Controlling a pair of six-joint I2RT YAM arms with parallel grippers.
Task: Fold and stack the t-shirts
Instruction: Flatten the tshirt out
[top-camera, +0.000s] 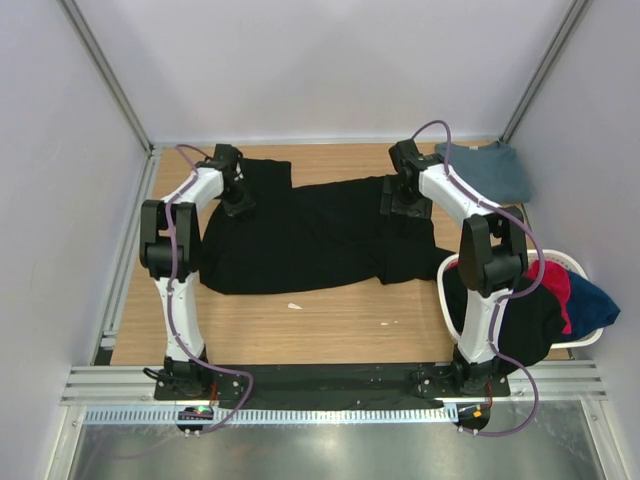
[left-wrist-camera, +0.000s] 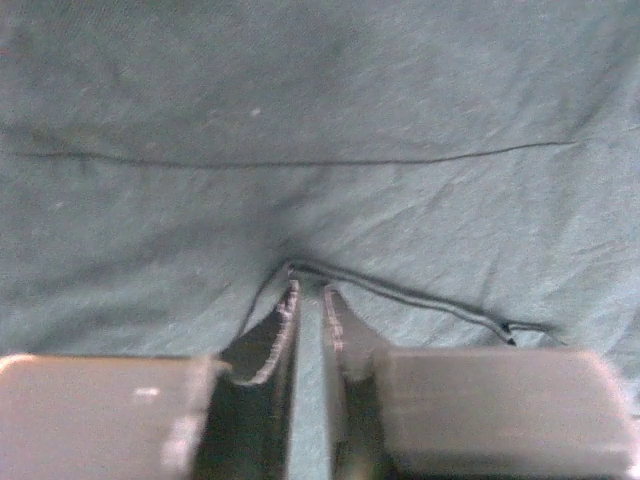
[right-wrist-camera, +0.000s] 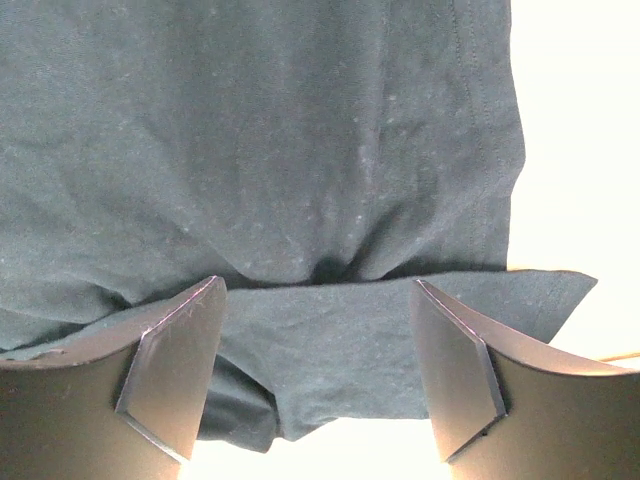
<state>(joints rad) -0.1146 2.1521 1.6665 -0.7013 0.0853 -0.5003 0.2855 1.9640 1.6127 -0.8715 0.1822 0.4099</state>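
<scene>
Top view. Bare table (top-camera: 330, 320) across lower centre reads as my main open lane; two small white scraps (top-camera: 295, 306) on it. Mid frame covered by black t-shirt (top-camera: 300, 240), left arm (top-camera: 175, 270) to right arm (top-camera: 485, 260). Upper right corner filled by slate-blue t-shirt (top-camera: 490, 170). Lower right blocked by white basket (top-camera: 578, 262), heaped w/ other t-shirts (top-camera: 555, 288), just beside right arm. Both sides: walls (top-camera: 60, 220) tight.

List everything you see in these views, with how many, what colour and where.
Large black cloth t-shirt: one, black, spread across the table's middle.
Slate-blue cloth shirt: one, far right corner.
White basket: one, right edge.
Basket clothes: black garment, magenta-red garment, blue garment, one each showing.
Small white scraps: two, on bare wood nearer the arms' bases.
Wooden table: one, tan, beneath the t-shirt.
Left gripper: one, dark, pinching a t-shirt fold.
Right gripper: one, dark, open over the t-shirt.
</scene>
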